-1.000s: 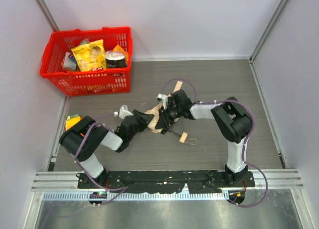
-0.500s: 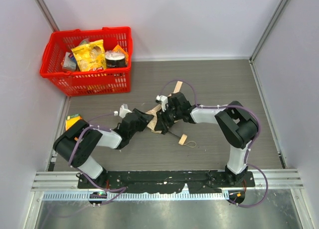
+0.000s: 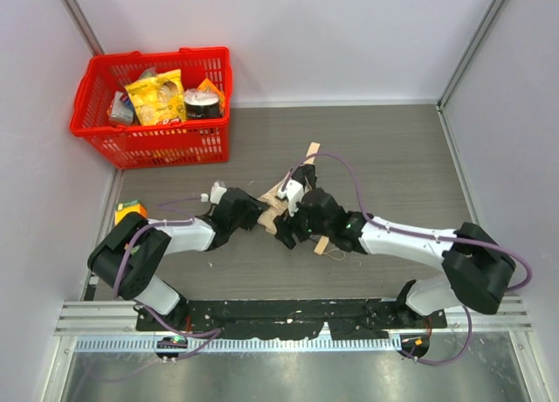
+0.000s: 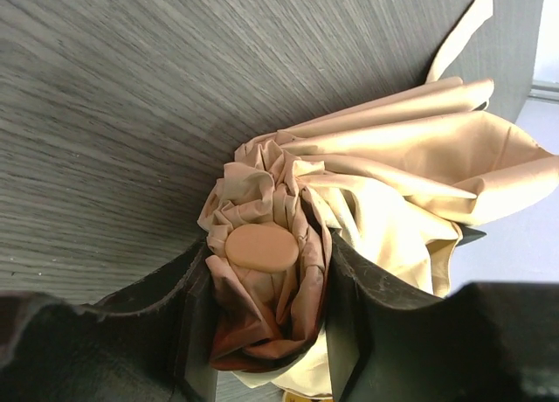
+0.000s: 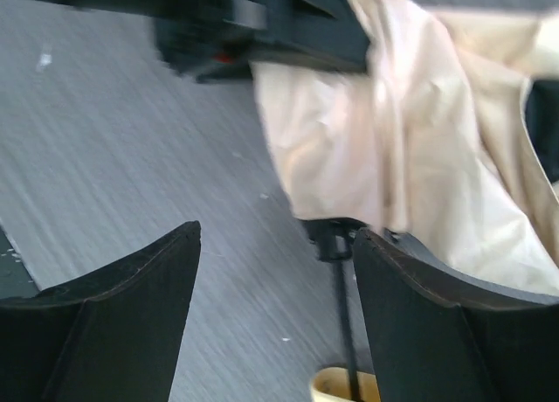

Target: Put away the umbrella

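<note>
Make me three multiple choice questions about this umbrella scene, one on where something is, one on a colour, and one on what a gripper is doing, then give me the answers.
1. Where does the red basket stand on the table?
A. near-right corner
B. far-left corner
C. centre, between the arms

2. What colour is the fabric of the umbrella?
A. pale beige
B. black
C. red

3. What state is the left gripper in?
A. open above bare table
B. shut on the basket's rim
C. shut on the umbrella's bunched fabric

Answers:
1 B: the top view shows it at the far left, by the walls.
2 A: both wrist views show beige cloth.
3 C: the left wrist view shows a finger pressed against each side of the gathered fabric.
</note>
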Tool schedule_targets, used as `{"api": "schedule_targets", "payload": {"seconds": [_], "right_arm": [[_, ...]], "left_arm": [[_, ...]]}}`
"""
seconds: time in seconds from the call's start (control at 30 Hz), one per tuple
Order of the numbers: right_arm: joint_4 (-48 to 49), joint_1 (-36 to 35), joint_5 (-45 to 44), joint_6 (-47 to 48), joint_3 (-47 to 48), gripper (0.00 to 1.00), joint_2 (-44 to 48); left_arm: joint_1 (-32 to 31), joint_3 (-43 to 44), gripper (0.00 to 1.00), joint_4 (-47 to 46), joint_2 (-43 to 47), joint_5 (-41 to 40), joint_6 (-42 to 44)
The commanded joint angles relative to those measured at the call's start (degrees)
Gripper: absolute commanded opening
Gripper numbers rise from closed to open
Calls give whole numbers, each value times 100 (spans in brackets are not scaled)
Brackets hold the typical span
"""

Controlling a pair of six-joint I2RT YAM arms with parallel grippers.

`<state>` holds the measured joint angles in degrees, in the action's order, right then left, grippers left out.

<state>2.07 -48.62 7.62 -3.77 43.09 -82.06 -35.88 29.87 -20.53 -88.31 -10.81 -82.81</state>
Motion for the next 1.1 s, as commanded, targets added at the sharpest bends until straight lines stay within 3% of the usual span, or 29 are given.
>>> {"api": "schedule_targets", "payload": {"seconds": [0.0,0.17,0.4,0.57,0.73,0.9,1.03,1.07], "right_arm": [[932,-832,-1795,735,-222,75,515],[1980,-1272,-3027,1746,-293,77,-142],[3316,-1404,-3407,2565,-214,77,-1224],[3415,-1422,-3407,2653,-143,75,-1671],[3449,-1431,-4241,2688,-177,70,-2287],[3233,-1440,-3522,2285,-372,74,-2068],[2738,-1361,-3530,1916,-73,75,-2402],[2625,-1343,-3565,1880,-47,71,-2498]], "left_arm": [[2,299,0,2034,-19,149,89],[11,651,0,2781,-221,421,72],[98,1038,0,3503,-397,632,151],[204,1196,0,3732,-555,782,151],[274,1302,0,3838,-678,870,177],[344,1355,0,3916,-740,914,230],[345,1425,0,4022,-723,1010,256],[353,1434,0,4066,-688,1019,265]]}}
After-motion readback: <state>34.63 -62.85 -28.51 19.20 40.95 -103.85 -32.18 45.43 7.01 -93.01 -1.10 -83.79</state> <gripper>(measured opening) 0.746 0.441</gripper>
